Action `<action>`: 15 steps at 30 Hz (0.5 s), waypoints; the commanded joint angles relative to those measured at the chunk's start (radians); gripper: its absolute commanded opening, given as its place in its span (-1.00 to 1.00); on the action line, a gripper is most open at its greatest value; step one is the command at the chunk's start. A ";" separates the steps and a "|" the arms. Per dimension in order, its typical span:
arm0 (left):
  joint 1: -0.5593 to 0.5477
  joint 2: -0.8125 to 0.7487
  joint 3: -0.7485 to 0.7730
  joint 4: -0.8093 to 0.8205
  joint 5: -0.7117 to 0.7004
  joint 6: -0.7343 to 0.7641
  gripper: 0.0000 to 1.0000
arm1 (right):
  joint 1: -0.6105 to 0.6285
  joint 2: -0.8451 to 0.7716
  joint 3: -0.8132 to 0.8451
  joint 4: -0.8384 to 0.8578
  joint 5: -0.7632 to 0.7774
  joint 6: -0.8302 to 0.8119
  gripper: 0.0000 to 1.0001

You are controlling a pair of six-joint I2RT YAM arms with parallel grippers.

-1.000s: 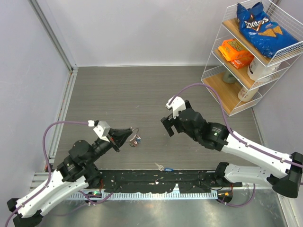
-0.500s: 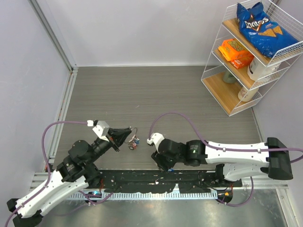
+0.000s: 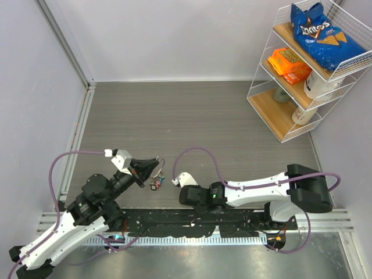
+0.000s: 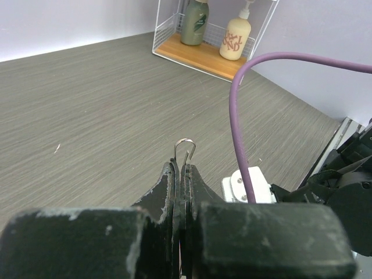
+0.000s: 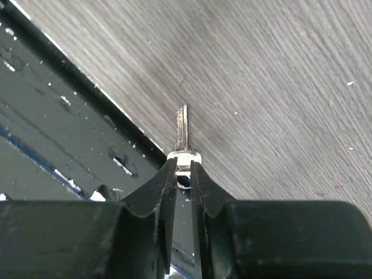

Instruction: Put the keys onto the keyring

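My left gripper is shut on the keyring, a thin silver wire loop that pokes up past its tips. In the top view, small keys with coloured heads hang off the ring just beyond the left gripper. My right gripper is shut on the head of a silver key, whose blade sticks out ahead over the floor by the black rail. From above, the right gripper is low at the near edge, just right of the hanging keys; the key it holds is hidden there.
A white wire shelf stands at the back right with a chips bag, orange boxes and bottles. A black slotted rail runs along the near edge. A purple cable arcs over the right wrist.
The right arm swung from mid-floor down to the near edge and its jaws closed on a key lying there. The left gripper, with ring and keys, stayed about where it was.
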 commanded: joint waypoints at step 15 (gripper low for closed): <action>0.000 -0.006 0.042 0.020 -0.028 0.017 -1.00 | 0.004 0.123 0.055 0.066 0.077 0.067 -0.76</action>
